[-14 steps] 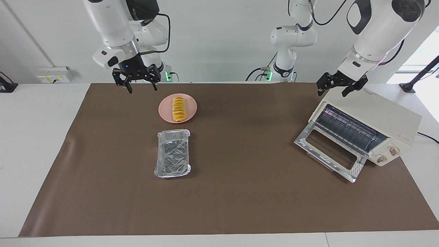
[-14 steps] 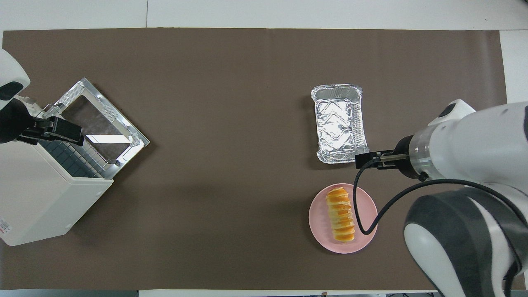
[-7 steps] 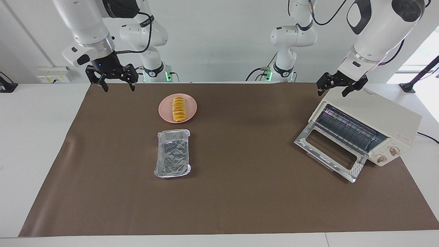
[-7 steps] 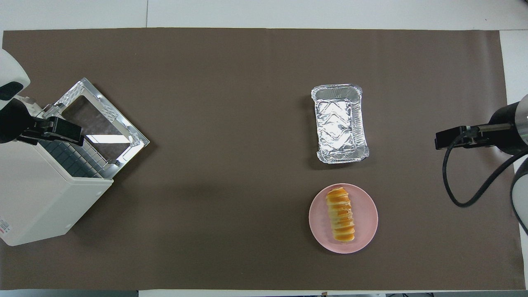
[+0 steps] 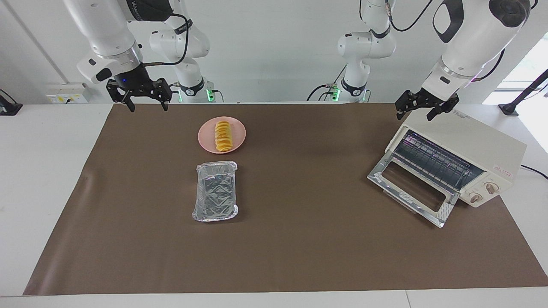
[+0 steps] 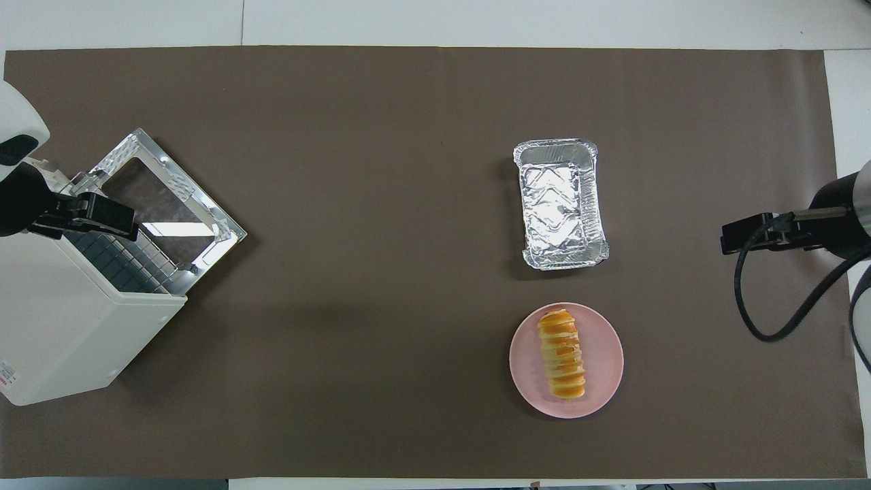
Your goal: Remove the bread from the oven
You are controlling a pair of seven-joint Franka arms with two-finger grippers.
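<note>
Golden bread [image 5: 222, 136] lies on a pink plate [image 5: 237, 132], well apart from the oven [image 5: 466, 160], whose door hangs down; its interior is partly hidden. Left pincer [image 5: 421, 111] hovers over the oven, fingers apart; right pincer [image 5: 147, 106], also spread, hangs well away from the plate near the mat's side edge.

We see a white table [image 5: 43, 179] under a brown mat [image 5: 299, 239], a pale wall [image 5: 274, 51], and daylight from a window [image 5: 533, 60].

Bread [image 5: 222, 135] on plate [image 5: 237, 137], tray [image 5: 215, 196] farther from robots, oven [image 5: 462, 157] toward left arm's end.
</note>
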